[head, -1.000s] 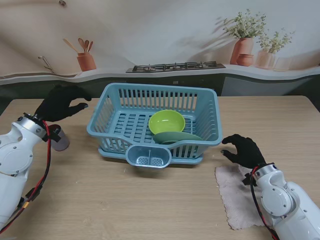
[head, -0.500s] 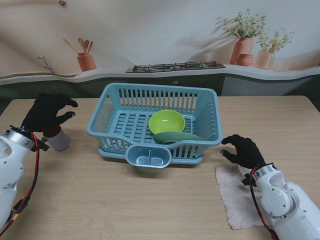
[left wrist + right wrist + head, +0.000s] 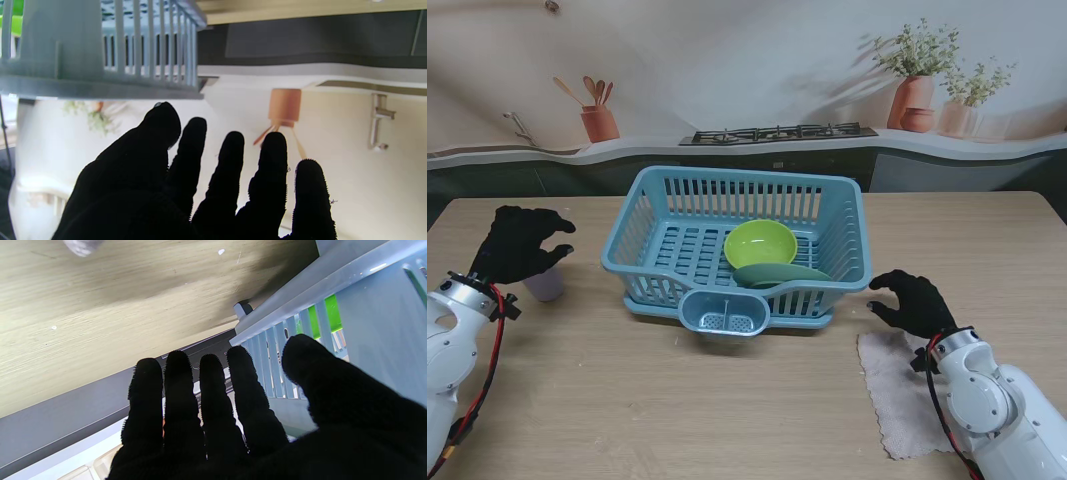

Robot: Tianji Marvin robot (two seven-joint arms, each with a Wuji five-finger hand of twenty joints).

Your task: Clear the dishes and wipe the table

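Note:
A pale grey cup (image 3: 546, 284) stands on the table left of the blue dish rack (image 3: 652, 215). My left hand (image 3: 518, 243) hovers over the cup's top and hides part of it; the fingers are spread and hold nothing, as the left wrist view shows (image 3: 200, 186). Inside the rack sit a lime green bowl (image 3: 760, 243) and a darker green plate (image 3: 779, 272). My right hand (image 3: 913, 301) rests open by the rack's near right corner, just beyond a pinkish cloth (image 3: 904, 390) lying flat on the table. The rack's slats (image 3: 280, 350) stand close to the right hand's fingers (image 3: 213, 396).
A cutlery holder (image 3: 724, 312) juts from the rack's near side. The wooden table (image 3: 677, 400) reaches a dark counter edge behind the rack. Small specks lie on the table (image 3: 83, 306) in the right wrist view.
My left hand has drawn back toward me and to the left, coming down over the cup. The cup, the rack and the right hand have stayed in place.

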